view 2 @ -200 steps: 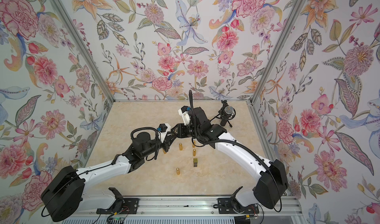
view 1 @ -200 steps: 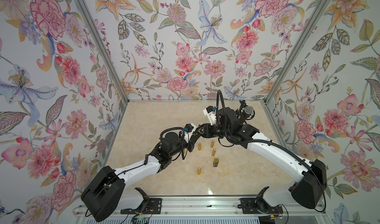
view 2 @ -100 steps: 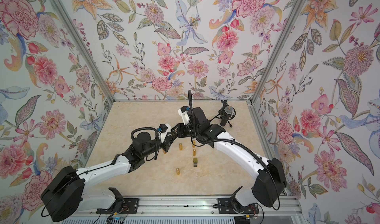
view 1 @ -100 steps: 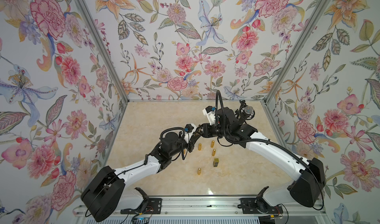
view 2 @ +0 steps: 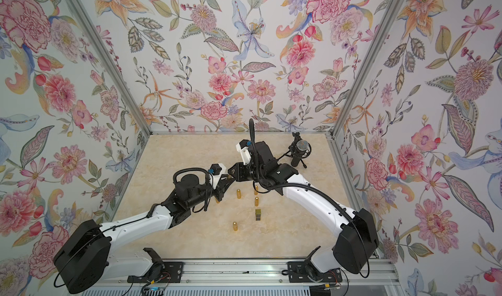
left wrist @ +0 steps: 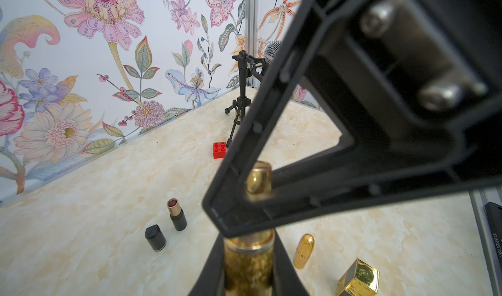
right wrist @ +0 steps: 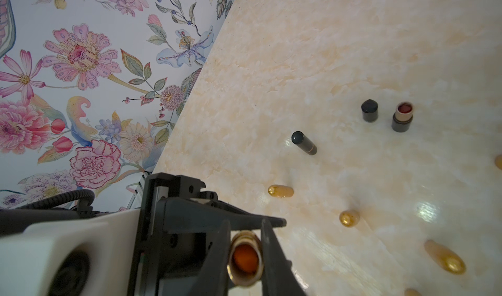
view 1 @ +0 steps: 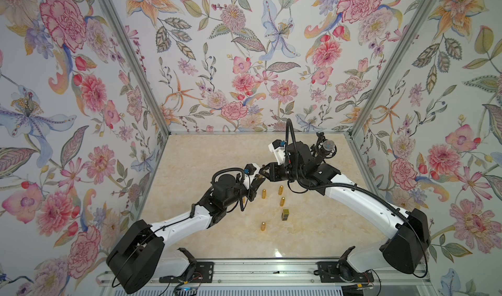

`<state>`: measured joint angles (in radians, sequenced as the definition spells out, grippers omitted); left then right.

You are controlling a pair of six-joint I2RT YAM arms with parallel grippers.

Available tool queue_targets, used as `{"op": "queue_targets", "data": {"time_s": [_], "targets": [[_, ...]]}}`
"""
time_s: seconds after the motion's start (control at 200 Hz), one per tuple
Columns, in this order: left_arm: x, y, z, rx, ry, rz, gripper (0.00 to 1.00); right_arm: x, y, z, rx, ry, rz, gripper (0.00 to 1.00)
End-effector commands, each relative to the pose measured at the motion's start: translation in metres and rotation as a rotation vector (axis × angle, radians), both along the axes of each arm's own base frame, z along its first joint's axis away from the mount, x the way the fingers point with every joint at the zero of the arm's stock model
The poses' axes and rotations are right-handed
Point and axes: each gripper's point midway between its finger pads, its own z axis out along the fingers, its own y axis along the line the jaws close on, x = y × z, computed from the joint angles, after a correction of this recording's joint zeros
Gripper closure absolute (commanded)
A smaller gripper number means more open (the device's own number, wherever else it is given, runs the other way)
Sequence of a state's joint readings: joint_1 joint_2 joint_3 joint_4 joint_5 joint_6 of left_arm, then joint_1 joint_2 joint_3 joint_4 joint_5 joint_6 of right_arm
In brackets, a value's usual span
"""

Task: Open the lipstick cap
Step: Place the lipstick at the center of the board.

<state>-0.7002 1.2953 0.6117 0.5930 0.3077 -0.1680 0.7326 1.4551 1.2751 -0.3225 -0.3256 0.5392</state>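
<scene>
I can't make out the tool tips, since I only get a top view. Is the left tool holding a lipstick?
Observer: Yes. The left wrist view shows the left tool shut on a gold lipstick, gripping its body.
Operator: And the other arm?
Observer: The right tool is shut on that lipstick's gold cap. The left wrist view shows this.

I see floral wallpaper walls [view 1: 244,63] on three sides; cream marbled floor [view 1: 203,158]; aluminium corner posts [view 1: 132,63]; bright glare patch [view 1: 278,252] on floor.
</scene>
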Motion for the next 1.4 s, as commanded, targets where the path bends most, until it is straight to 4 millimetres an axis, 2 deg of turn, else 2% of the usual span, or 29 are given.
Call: {"op": "queue_targets", "data": {"time_s": [0.0, 0.115, 0.19, 0.26, 0.275, 0.365, 0.565, 0.876, 1.046, 1.176, 1.391], "targets": [[0.004, 0.003, 0.023, -0.021, -0.046, 0.017, 0.55, 0.005, 0.005, 0.018, 0.036, -0.037, 0.005, 0.8], [0.005, 0.007, 0.024, -0.013, -0.046, 0.04, 0.22, 0.017, -0.003, 0.017, 0.035, -0.031, -0.028, 0.8], [0.005, 0.012, 0.022, -0.002, -0.038, 0.063, 0.15, 0.028, -0.012, 0.012, 0.022, -0.032, -0.055, 0.8], [0.006, 0.018, 0.02, -0.001, -0.024, 0.092, 0.02, 0.037, -0.018, 0.005, -0.002, -0.032, -0.085, 0.8], [0.005, 0.019, 0.02, -0.001, -0.021, 0.095, 0.01, 0.046, -0.027, 0.003, -0.008, -0.031, -0.114, 0.8], [0.005, 0.028, 0.019, -0.006, -0.009, 0.135, 0.01, 0.064, -0.041, -0.009, -0.064, -0.049, -0.165, 0.8], [0.009, 0.052, 0.017, -0.009, 0.031, 0.251, 0.01, 0.101, -0.062, -0.053, -0.28, -0.115, -0.253, 0.8], [0.014, 0.075, 0.005, -0.024, 0.062, 0.339, 0.01, 0.147, -0.07, -0.112, -0.504, -0.148, -0.31, 0.8], [0.018, 0.08, 0.002, -0.025, 0.067, 0.353, 0.01, 0.16, -0.063, -0.145, -0.551, -0.138, -0.295, 0.8], [0.02, 0.083, 0.0, -0.018, 0.07, 0.358, 0.01, 0.167, -0.062, -0.163, -0.574, -0.127, -0.298, 0.8], [0.022, 0.089, -0.001, -0.017, 0.067, 0.372, 0.01, 0.17, -0.059, -0.177, -0.619, -0.164, -0.289, 0.8]]}}
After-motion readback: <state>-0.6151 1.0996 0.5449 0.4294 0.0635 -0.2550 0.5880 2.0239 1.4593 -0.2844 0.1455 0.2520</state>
